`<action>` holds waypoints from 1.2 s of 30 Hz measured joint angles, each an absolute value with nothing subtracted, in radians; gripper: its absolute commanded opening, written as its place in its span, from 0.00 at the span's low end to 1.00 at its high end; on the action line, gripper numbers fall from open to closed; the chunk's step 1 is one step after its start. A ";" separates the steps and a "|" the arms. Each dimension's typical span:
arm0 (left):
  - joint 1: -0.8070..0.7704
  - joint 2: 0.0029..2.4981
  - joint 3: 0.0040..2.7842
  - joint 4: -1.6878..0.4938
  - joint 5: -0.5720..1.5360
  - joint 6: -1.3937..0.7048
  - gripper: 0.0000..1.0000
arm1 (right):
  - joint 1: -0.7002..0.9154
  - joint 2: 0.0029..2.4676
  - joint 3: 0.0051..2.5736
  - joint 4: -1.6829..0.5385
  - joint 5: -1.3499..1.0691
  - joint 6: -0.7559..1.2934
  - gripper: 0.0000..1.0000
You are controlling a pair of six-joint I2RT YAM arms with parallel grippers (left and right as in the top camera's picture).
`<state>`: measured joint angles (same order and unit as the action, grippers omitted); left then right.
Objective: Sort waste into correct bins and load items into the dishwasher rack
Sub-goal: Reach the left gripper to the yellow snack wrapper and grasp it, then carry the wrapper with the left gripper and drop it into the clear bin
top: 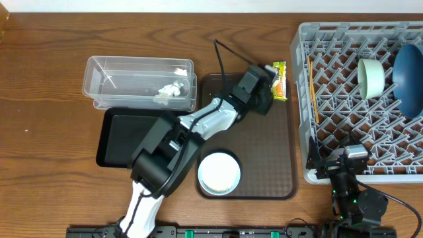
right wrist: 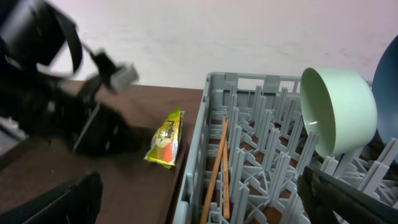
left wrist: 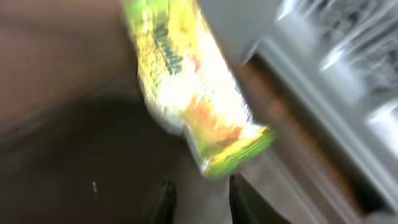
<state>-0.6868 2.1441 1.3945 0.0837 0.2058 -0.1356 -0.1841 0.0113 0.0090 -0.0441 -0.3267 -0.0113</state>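
The yellow-green snack wrapper (top: 279,80) lies at the far right corner of the brown serving tray (top: 264,158). My left gripper (top: 267,91) is open right beside it. In the left wrist view the blurred wrapper (left wrist: 186,93) ends just ahead of the parted fingers (left wrist: 200,198). My right gripper (top: 348,158) is open and empty at the front edge of the grey rack (top: 310,152). The rack holds chopsticks (right wrist: 217,168), a mint-green bowl (right wrist: 339,109) and a blue dish (top: 410,79). A white bowl (top: 219,173) sits on the brown tray. The pink cup is out of view.
The clear tub (top: 106,73) stands at the back left with a white tissue wad (top: 170,90) in it. The shallow black tray (top: 122,135) lies in front of it, partly under my left arm. The wrapper also shows in the right wrist view (right wrist: 166,140).
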 measured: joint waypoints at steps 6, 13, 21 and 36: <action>-0.686 2.098 1.396 0.226 0.262 -0.135 0.33 | -0.184 0.011 0.009 -0.044 -0.327 -0.011 0.99; -0.688 2.167 1.396 0.342 0.292 -0.135 0.35 | -0.184 0.011 0.009 -0.044 -0.327 -0.011 0.99; -0.689 2.249 1.396 0.375 0.364 -0.135 0.34 | -0.184 0.011 0.009 -0.044 -0.327 -0.011 0.99; -0.675 2.230 1.440 0.007 0.276 -0.130 0.22 | -0.184 0.011 0.009 -0.044 -0.327 -0.011 0.99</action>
